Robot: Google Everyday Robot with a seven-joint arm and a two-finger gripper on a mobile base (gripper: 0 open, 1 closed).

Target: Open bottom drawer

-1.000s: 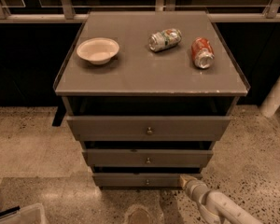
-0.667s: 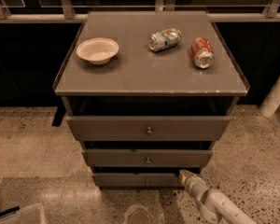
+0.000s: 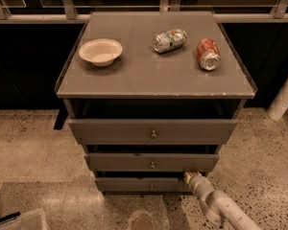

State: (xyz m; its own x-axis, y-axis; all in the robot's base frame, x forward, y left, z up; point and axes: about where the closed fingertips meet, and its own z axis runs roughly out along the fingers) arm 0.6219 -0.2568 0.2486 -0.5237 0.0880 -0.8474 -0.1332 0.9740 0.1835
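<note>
The bottom drawer (image 3: 134,184) is the narrowest grey-brown front, lowest of three, with a small round knob (image 3: 151,187) at its centre. It sits below a dark gap under the middle drawer (image 3: 151,162). My gripper (image 3: 188,176) comes in from the lower right on a pale arm. Its tip is at the right end of the bottom drawer's top edge, just under the middle drawer's lower right corner.
The top drawer (image 3: 152,131) is the widest front. On the cabinet top (image 3: 149,75) lie a white bowl (image 3: 101,51), a crushed green-and-silver can (image 3: 169,40) and a crushed red can (image 3: 208,54). A pale bin corner (image 3: 19,221) shows at the lower left on the speckled floor.
My gripper has moved up and a little left, from the floor-level front of the bottom drawer to its upper right edge.
</note>
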